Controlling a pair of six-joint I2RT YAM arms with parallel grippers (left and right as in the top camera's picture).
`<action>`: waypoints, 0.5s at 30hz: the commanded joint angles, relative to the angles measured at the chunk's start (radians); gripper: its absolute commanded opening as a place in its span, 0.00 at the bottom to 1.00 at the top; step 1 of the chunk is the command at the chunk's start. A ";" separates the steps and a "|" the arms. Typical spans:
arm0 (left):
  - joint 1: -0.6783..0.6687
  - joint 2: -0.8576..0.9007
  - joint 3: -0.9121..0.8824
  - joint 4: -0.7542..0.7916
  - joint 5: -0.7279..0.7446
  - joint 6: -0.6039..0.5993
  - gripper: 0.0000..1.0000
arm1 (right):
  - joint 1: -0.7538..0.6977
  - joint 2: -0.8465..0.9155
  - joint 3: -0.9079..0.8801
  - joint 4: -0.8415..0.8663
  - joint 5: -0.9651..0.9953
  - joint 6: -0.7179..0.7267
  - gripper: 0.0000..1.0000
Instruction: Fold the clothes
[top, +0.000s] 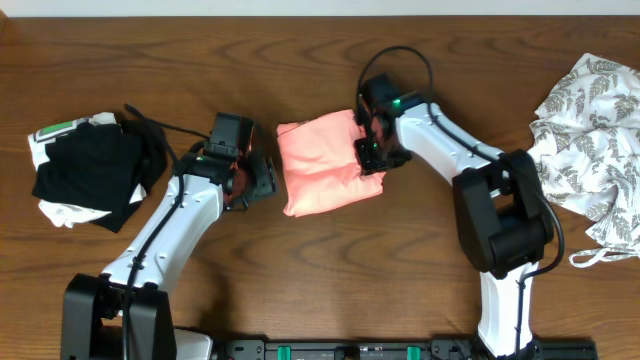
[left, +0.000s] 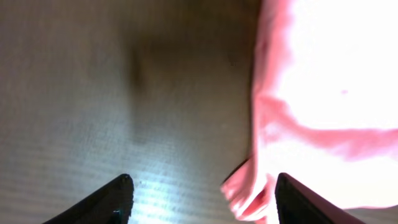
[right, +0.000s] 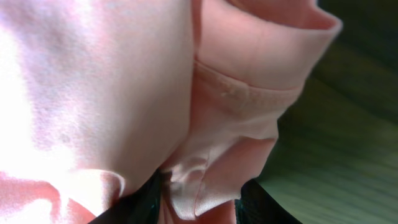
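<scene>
A folded salmon-pink garment (top: 322, 160) lies on the table's middle. My right gripper (top: 370, 158) sits at its right edge. In the right wrist view its fingers (right: 202, 199) are part open around a fold of the pink cloth (right: 124, 93). My left gripper (top: 262, 180) is just left of the garment, open and empty. In the left wrist view its fingertips (left: 202, 202) stand wide apart over the wood, and the pink cloth's lower left corner (left: 323, 81) lies by the right fingertip.
A pile of black and white clothes (top: 85, 170) lies at the far left. A white garment with a grey leaf print (top: 590, 140) lies crumpled at the far right. The table (top: 330, 270) is dark wood.
</scene>
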 joint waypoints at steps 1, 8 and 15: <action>0.005 0.000 -0.007 0.041 0.017 0.088 0.75 | 0.008 0.016 -0.027 -0.010 0.011 0.038 0.34; 0.023 0.000 -0.007 0.089 0.087 0.179 0.77 | -0.032 -0.027 -0.011 -0.033 0.028 0.036 0.33; 0.076 0.000 -0.007 0.079 0.087 0.178 0.78 | -0.054 -0.165 0.010 0.003 0.025 0.014 0.38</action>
